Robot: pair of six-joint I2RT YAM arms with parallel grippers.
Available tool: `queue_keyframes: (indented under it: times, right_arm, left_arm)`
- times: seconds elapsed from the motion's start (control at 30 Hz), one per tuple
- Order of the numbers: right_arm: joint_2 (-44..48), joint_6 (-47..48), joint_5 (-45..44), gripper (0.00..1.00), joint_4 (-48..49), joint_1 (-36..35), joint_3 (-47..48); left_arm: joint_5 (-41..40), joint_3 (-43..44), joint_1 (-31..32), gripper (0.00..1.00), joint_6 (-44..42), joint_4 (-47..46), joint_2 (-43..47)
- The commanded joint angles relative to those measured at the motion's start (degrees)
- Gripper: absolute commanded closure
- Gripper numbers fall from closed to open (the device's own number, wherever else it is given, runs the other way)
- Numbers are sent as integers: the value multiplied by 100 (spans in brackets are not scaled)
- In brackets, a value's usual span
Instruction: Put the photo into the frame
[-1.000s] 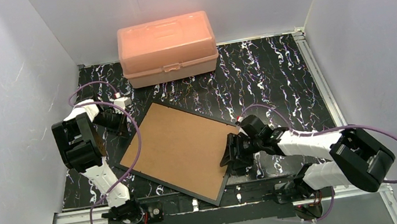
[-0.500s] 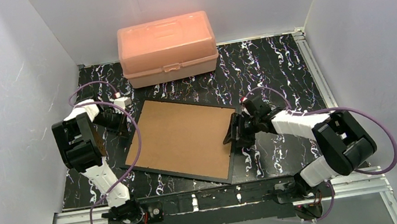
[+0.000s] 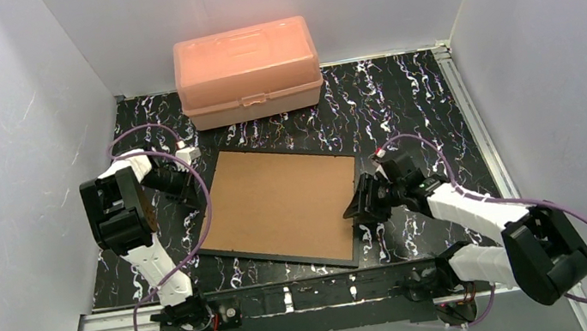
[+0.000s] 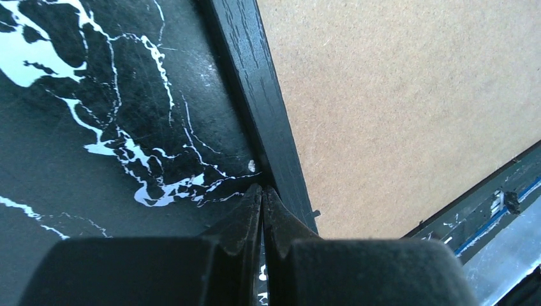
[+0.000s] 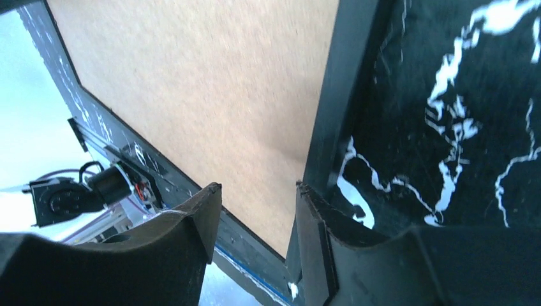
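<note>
Well, the thin black rectangular picture frame [image 4: 268, 127] lies flat, back side up, around the middle of the black white-veined marbled table [image 3: 402, 98], turned a little so that its sides run askew to the table's edges. A plain brown backing board [image 3: 282, 202] fills it from rail to rail. My left pincer [image 4: 263, 194] sits low by the table's left edge with its fingers pressed together (no gap shows between them), holding nothing, the tips down on the table right at the outer side of the frame's left rail. My right pincer [image 5: 257, 191] is at the frame's right rail, fingers apart and gripping nothing: one finger hangs over the brown board, the other is at the black rail. A peach plastic lidded box [image 3: 245, 60] stands at the table's far edge, left of its middle, well apart from the frame.
</note>
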State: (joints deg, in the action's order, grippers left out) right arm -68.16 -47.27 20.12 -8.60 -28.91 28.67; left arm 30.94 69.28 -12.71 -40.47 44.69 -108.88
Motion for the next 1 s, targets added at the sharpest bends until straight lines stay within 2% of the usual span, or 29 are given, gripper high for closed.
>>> queue_keyframes:
  times: [0.0,0.23,0.7,0.97]
  right_arm:
    - [386,-402,380,46,90,-28,-397]
    - [539,-479,484,46,-49,-144,-576]
    - [-138,-318,196,47,324,-147,-406]
    - [-205,-244,108,47,274,-135,-433]
  left_arm:
    - [-185,-335,93,100,-55,146,-180]
    - [-206,-328,93,100,-48,146,-169]
    - [-233,-329,93,100,-76,154,-118]
    - [-277,-305,93,100,-112,154,-118]
